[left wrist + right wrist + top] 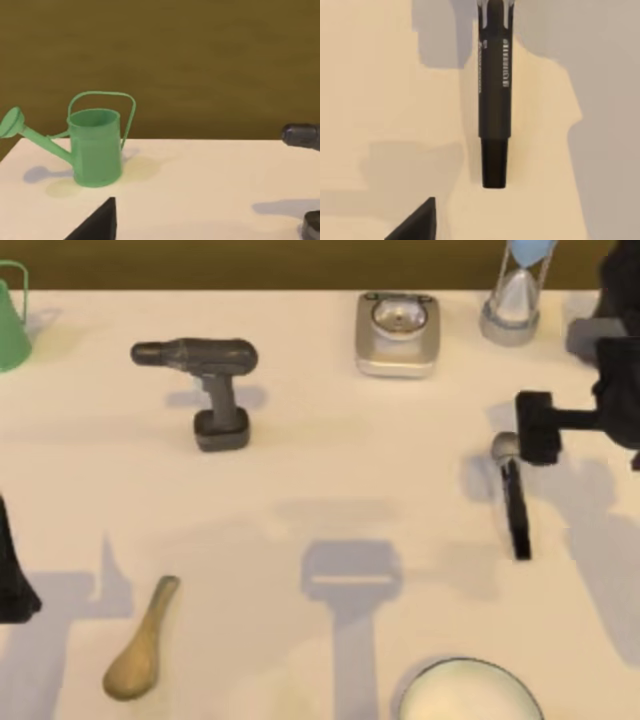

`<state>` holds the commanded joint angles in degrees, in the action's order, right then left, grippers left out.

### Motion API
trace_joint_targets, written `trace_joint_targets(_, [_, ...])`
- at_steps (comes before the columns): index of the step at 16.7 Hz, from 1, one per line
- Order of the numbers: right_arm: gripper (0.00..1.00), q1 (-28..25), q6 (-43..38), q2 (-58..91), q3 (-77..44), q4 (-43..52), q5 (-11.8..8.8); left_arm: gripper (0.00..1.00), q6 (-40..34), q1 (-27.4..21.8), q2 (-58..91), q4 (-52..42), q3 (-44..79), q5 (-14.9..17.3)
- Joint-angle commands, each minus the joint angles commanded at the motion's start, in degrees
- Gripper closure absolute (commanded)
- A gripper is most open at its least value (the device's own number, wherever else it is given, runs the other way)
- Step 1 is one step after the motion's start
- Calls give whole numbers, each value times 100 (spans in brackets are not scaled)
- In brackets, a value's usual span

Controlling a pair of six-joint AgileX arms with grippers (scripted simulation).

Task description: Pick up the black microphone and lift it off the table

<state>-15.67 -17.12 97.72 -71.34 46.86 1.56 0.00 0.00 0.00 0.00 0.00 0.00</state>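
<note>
Wooden spoon point(140, 642), one, lies near left on the desk point(300, 460); one bowl point(470, 695) near right. One black microphone point(513, 502) lies right, right hand point(537, 427) over its head, grip unclear. One drill point(205, 385) farther left.

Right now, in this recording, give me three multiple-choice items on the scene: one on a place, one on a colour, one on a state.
1. Where does the black microphone lie on the table?
A. left side
B. right side
C. in the bowl

2. What colour is the watering can?
A. green
B. red
C. blue

3. How is the microphone now?
A. lifted in the air
B. standing upright
C. lying flat on the table

Answers:
1. B: in the top view it lies at the right, its mesh head beside the right pincer.
2. A: the left wrist view shows it green.
3. C: the right wrist view shows it flat on the tabletop with no fingers around it.
</note>
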Motion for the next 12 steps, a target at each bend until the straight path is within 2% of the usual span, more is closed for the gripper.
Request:
trace_joint_targets(6, [0, -316, -340, 1776, -1467, 850, 9, 0, 0, 0, 0, 0, 0, 0])
trace_joint_targets(12, [0, -348, -375, 1960, -1623, 931, 10, 0, 0, 0, 0, 0, 0, 0])
